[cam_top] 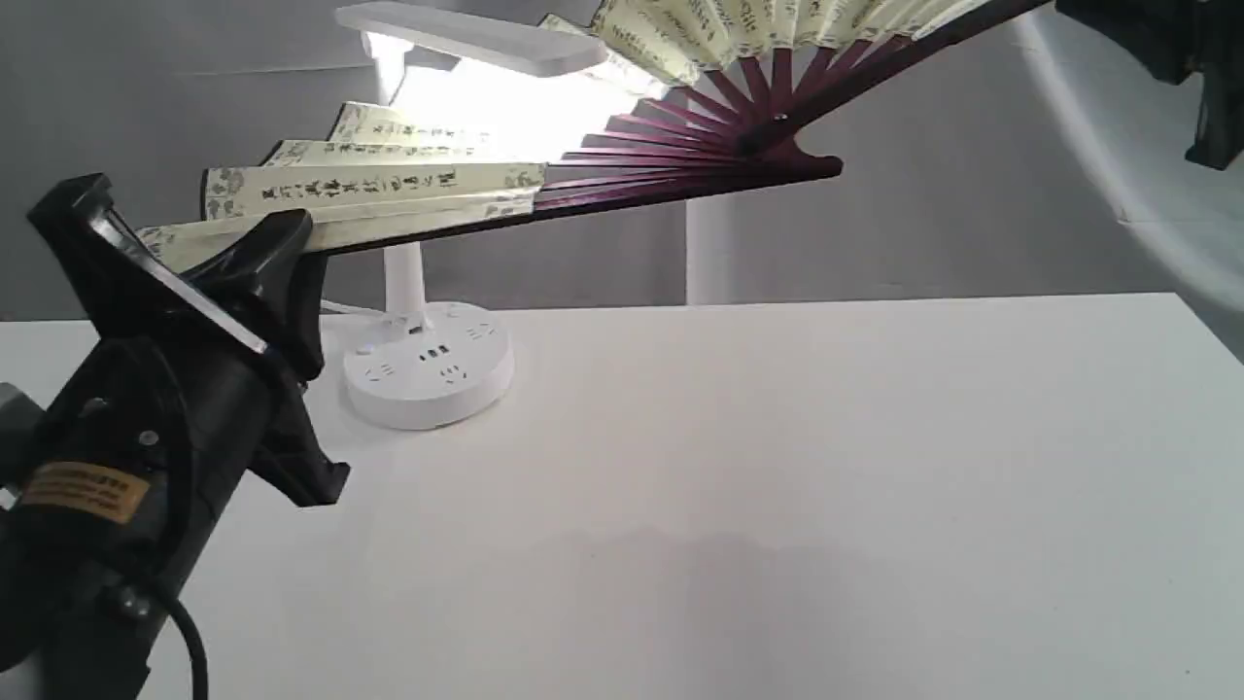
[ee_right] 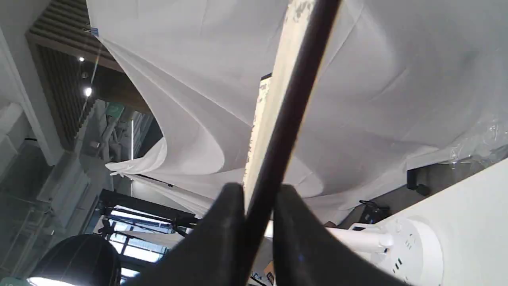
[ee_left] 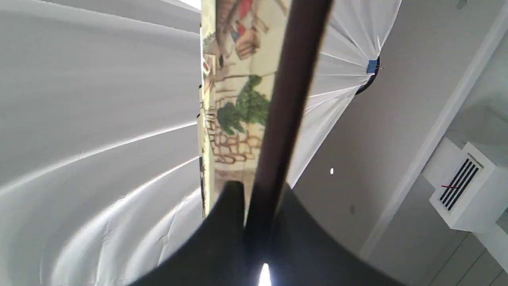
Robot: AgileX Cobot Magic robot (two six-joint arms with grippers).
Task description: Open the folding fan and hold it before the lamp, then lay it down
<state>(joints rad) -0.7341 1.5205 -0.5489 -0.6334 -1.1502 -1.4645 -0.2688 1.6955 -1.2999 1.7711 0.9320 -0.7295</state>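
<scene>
Folding fan (cam_top: 369,190), large, of pleated cream paper with columns of black calligraphy, a patterned border and dark maroon wooden ribs: hanging spread wide in the air, well above the white tabletop (cam_top: 777,486) and not touching it. Crossing in front of the slim upright post of the white plastic desk lamp (cam_top: 428,374), with the rib pivot out to the right of the lamp's flat bar head in the exterior view and the pleats fanning back across it. Glowing washed-out white just beneath that bar head, in the lamp's light. Being gripped at both outer guards.

Left gripper (ee_left: 254,198), black: pinching shut on the dark guard at the fan's lower end, below the level of the lamp's head and left of its round socketed base in the exterior view.

Right gripper (ee_right: 258,196), black: clamping tight on the opposite guard, higher than the lamp's head and well away from it. Appearing in the exterior view only as a dark shape at the upper corner, probably its body.

Showing, on the fan's reverse beside the left guard, a blurred coloured painting, seemingly green trees and a stone wall.

Hanging beyond the lamp: white draped cloth (ee_right: 190,99).
</scene>
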